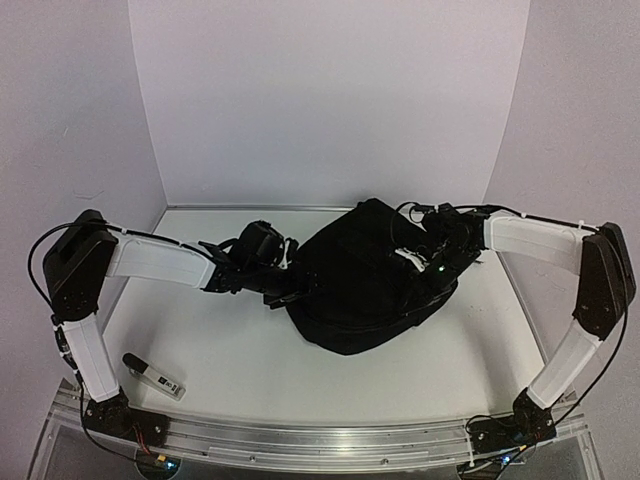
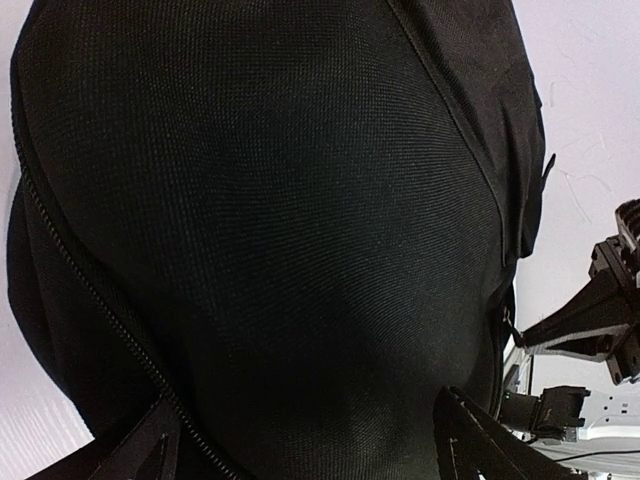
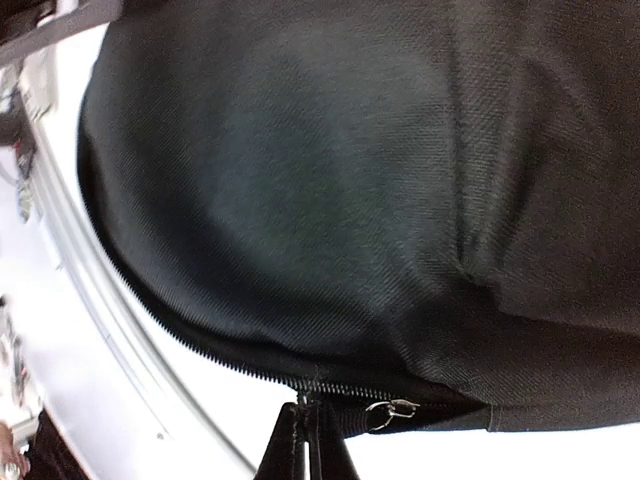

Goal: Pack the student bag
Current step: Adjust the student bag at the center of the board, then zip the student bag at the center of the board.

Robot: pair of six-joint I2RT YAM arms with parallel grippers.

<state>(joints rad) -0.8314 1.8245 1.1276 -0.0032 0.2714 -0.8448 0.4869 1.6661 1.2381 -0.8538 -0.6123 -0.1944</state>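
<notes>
On the counter [image 1: 230, 350], left hand [image 1: 297, 285] at the backpack's [image 1: 365, 290] nine o'clock gapes wide, empty; right hand [image 3: 305, 440] at two o'clock is clamped tight, perhaps pinching the zipper [image 3: 200, 345].

The student bag [image 1: 365, 285] blocks the middle; bare table [image 1: 240, 350] lies nearer.

The table [image 1: 240, 370] is white and flat, with white walls on its far and side edges. A metal rail [image 1: 320, 445] runs along its near edge, from 7 to 5 o'clock. The bag [image 1: 375, 280], black and bulging, lies directly on the surface from the centre out toward 1 o'clock, and its rounded lower edge reaches just past the middle. A small marker [image 1: 155, 377], dark at one end with a white labelled body, lies flat at 8 o'clock, well apart from the bag and near the rail.
</notes>
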